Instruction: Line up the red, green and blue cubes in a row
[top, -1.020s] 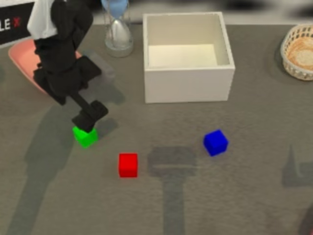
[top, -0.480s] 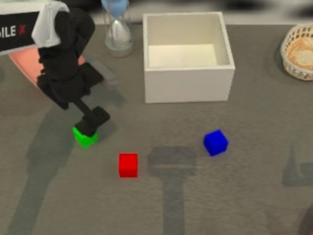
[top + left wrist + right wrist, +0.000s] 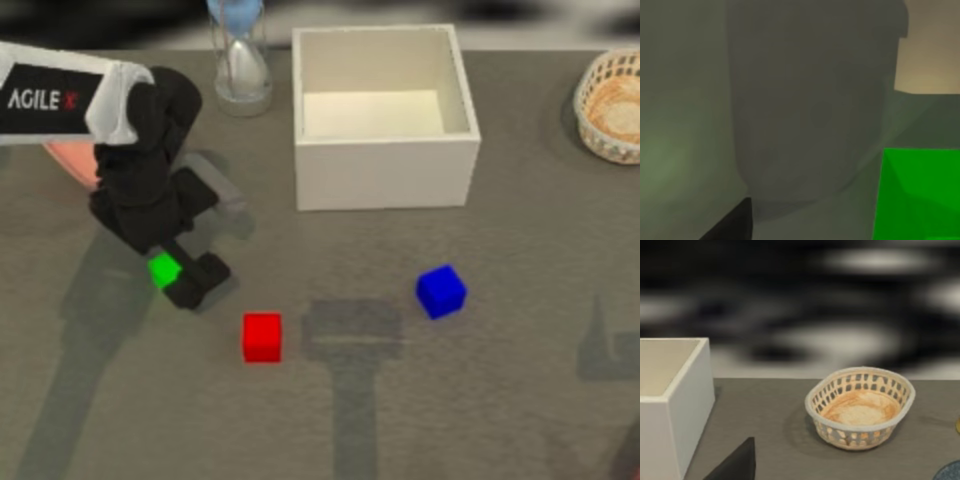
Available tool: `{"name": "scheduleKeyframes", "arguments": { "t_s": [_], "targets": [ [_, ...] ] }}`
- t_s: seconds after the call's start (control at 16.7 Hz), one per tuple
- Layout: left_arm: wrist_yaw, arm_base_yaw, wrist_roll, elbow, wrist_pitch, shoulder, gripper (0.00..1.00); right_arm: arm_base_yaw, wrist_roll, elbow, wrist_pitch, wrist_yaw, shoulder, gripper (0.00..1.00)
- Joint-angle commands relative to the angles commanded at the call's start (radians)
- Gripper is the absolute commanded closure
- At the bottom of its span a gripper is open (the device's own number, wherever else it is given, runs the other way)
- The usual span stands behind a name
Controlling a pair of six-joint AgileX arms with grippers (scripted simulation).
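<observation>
Grey worktop (image 3: 520,400) below, my left hand (image 3: 178,280) seems open around the green cube (image 3: 164,270); a shallow grip could drop it short of the red cube (image 3: 262,336).

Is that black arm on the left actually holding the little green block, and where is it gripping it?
No. The left gripper is open around the green cube and not yet gripping it anywhere.

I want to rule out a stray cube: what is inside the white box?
The white box shows only its bare pale floor; no cube lies there. The strip of floor behind its near wall is hidden in the top view.
</observation>
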Motion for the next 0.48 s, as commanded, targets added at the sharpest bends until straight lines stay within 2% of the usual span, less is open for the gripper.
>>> {"name": "scheduleKeyframes", "arguments": {
  "t_s": [0.12, 0.48],
  "targets": [
    [0.000, 0.000, 0.000, 0.000, 0.000, 0.000, 0.00, 0.000, 0.000, 0.000, 0.000, 0.000, 0.000, 0.00],
    [0.000, 0.000, 0.000, 0.000, 0.000, 0.000, 0.45, 0.000, 0.000, 0.000, 0.000, 0.000, 0.000, 0.00]
  ]
}}
